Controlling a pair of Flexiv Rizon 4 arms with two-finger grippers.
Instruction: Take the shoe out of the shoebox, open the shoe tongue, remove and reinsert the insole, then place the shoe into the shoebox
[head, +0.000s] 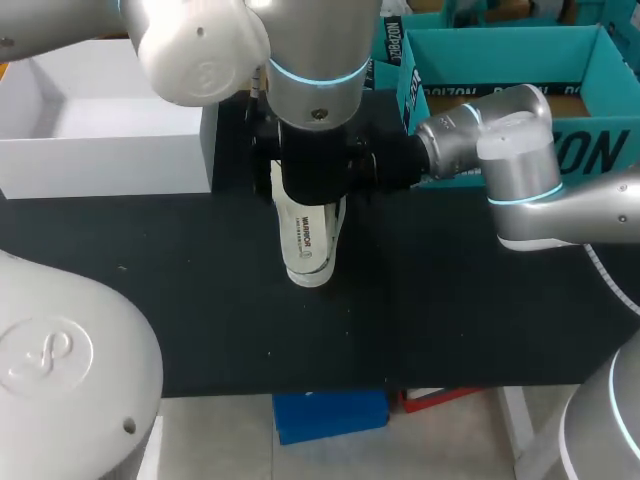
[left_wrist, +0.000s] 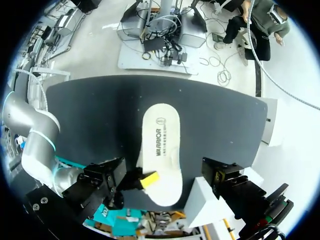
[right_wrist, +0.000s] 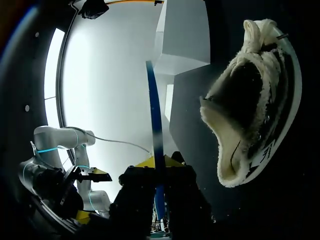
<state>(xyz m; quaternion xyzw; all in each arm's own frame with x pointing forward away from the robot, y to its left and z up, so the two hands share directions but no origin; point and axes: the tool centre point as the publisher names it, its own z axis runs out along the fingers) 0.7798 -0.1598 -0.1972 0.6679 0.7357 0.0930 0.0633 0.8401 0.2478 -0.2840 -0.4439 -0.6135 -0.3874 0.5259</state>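
Gripping the insole (right_wrist: 155, 125) by its edge, the right gripper (right_wrist: 156, 167) is narrowed onto it. There the insole is seen edge-on as a thin blue strip between the yellow tips. From the left wrist, one yellow fingertip (left_wrist: 150, 179) is seen pressed on the white printed face of the insole (left_wrist: 161, 150), near one end. In the overhead view the insole (head: 305, 235) is held flat at the middle of the black table (head: 150, 300). Its long axis runs from 12 to 6 o'clock.

The shoe (right_wrist: 245, 100) is found just beside the insole, out of the box, with its fleece-lined opening spread wide. Only its heel and one side are shown from overhead, at the 6 o'clock end of the insole.

The left gripper (head: 312, 170) is hung straight above the shoe, and it is wide open. The right arm is brought in from 3 o'clock. The white shoebox (head: 100, 160) is set open at 10 o'clock, well apart from the shoe.
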